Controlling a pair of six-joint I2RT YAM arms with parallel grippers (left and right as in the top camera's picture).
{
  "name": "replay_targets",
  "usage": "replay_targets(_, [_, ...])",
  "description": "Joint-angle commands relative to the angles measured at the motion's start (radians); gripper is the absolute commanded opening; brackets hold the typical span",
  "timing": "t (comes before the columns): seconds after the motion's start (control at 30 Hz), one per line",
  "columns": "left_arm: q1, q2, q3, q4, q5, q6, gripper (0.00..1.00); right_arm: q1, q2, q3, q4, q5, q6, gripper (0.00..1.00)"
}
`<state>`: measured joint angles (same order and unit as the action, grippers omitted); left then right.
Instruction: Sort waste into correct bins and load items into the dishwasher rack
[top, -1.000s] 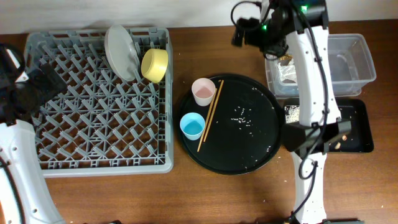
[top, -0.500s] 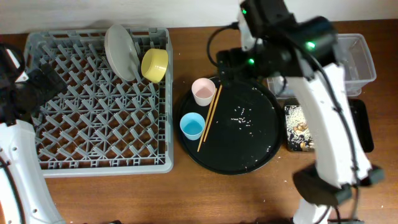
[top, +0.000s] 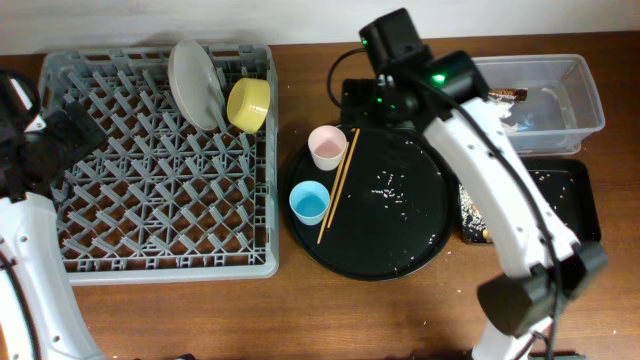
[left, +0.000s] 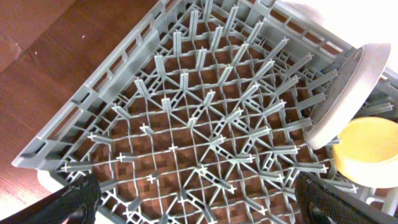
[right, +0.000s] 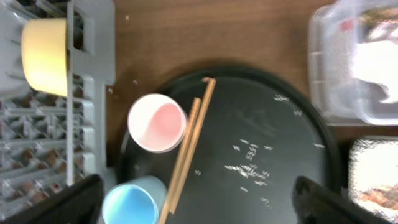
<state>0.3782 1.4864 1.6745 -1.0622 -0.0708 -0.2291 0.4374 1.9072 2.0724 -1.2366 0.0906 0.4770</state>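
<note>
The grey dishwasher rack (top: 150, 190) holds the pale grey plate (top: 195, 82) on edge and the yellow bowl (top: 248, 103) at its back right. The pink cup (top: 327, 147), blue cup (top: 309, 203) and two chopsticks (top: 338, 185) lie on the round black tray. My right gripper (top: 372, 98) is open and empty, high above the tray's back edge; its view shows the pink cup (right: 157, 122), blue cup (right: 129, 202) and chopsticks (right: 189, 146) below. My left gripper (left: 199, 199) is open and empty over the rack (left: 186, 124). The clear tub (top: 585, 100) holds white tissue and a brown wrapper (top: 505, 97).
The large round black tray (top: 400, 240) carries scattered rice grains (top: 388, 185). The shallow black tray (top: 565, 205) at the right holds brownish scraps with rice (top: 472, 205), partly hidden by my right arm. Bare wooden table lies in front.
My right arm has swung left from above the bins to above the back edge of the round tray. The left arm and the dishes have not moved.
</note>
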Motion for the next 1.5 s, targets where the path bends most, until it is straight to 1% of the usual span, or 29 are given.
replay_targets(0.0, [0.005, -0.008, 0.011, 0.001, 0.053, -0.006, 1.00, -0.001, 0.109, -0.014, 0.043, -0.089, 0.015, 0.87])
replay_targets(0.07, [0.004, -0.005, 0.011, 0.007, 0.128, -0.006, 0.99, -0.001, 0.169, -0.014, 0.051, -0.092, 0.028, 0.82])
replay_targets(0.1, [0.004, 0.001, 0.011, 0.010, 0.179, -0.006, 0.99, -0.001, 0.191, -0.014, 0.044, -0.103, 0.030, 0.78])
replay_targets(0.13, [0.004, 0.007, 0.011, 0.013, 0.191, -0.059, 0.79, -0.001, 0.194, -0.014, 0.047, -0.106, 0.031, 0.76])
replay_targets(0.17, [0.004, 0.008, 0.011, 0.000, 0.195, -0.153, 0.75, -0.001, 0.193, -0.014, 0.056, -0.106, 0.030, 0.77])
replay_targets(0.2, [-0.001, 0.008, 0.010, -0.002, 0.203, -0.185, 0.76, -0.002, 0.192, -0.014, 0.059, -0.106, 0.030, 0.79])
replay_targets(0.23, [-0.018, 0.009, 0.010, 0.014, 0.224, -0.185, 0.94, -0.007, 0.192, -0.014, 0.059, -0.106, 0.030, 0.79])
replay_targets(0.27, [-0.038, 0.009, 0.010, 0.024, 0.246, -0.185, 0.99, -0.018, 0.193, -0.014, 0.063, -0.105, 0.030, 0.79])
replay_targets(0.33, [-0.092, 0.011, 0.010, 0.025, 0.286, -0.156, 0.99, -0.038, 0.194, -0.014, 0.085, -0.092, 0.030, 0.74])
replay_targets(0.37, [-0.133, 0.014, 0.010, 0.035, 0.285, -0.156, 0.99, -0.048, 0.194, -0.014, 0.093, -0.090, 0.030, 0.69])
replay_targets(0.4, [-0.155, 0.017, 0.010, 0.045, 0.286, -0.156, 0.99, -0.054, 0.194, -0.014, 0.094, -0.090, 0.030, 0.66])
replay_targets(0.43, [-0.175, 0.017, 0.010, 0.057, 0.285, -0.156, 0.99, -0.058, 0.194, -0.016, 0.097, -0.090, 0.030, 0.61])
replay_targets(0.5, [-0.195, 0.017, 0.010, 0.063, 0.285, -0.156, 0.99, -0.058, 0.194, -0.034, 0.117, -0.091, 0.029, 0.56])
replay_targets(0.53, [-0.195, 0.017, 0.010, 0.064, 0.285, -0.192, 0.99, -0.051, 0.194, -0.061, 0.135, -0.091, 0.029, 0.55])
replay_targets(0.57, [-0.195, 0.017, 0.010, 0.064, 0.285, -0.218, 0.99, -0.048, 0.194, -0.090, 0.148, -0.095, 0.029, 0.54])
replay_targets(0.73, [-0.195, 0.017, 0.010, 0.073, 0.285, -0.219, 0.99, -0.022, 0.194, -0.187, 0.224, -0.118, 0.030, 0.54])
replay_targets(0.83, [-0.195, 0.017, 0.010, 0.077, 0.284, -0.169, 0.99, 0.004, 0.194, -0.203, 0.258, -0.118, 0.030, 0.53])
replay_targets(0.87, [-0.195, 0.019, 0.010, 0.077, 0.284, -0.158, 0.99, 0.012, 0.194, -0.210, 0.267, -0.117, 0.030, 0.50])
replay_targets(0.93, [-0.195, 0.025, 0.010, 0.077, 0.284, -0.158, 0.99, 0.021, 0.200, -0.222, 0.284, -0.117, 0.037, 0.41])
replay_targets(1.13, [-0.195, 0.041, 0.009, 0.077, 0.285, -0.159, 0.99, 0.022, 0.243, -0.222, 0.283, -0.124, 0.053, 0.31])
replay_targets(1.47, [-0.201, 0.066, 0.009, 0.077, 0.285, -0.159, 0.99, 0.022, 0.259, -0.240, 0.264, -0.121, 0.053, 0.30])
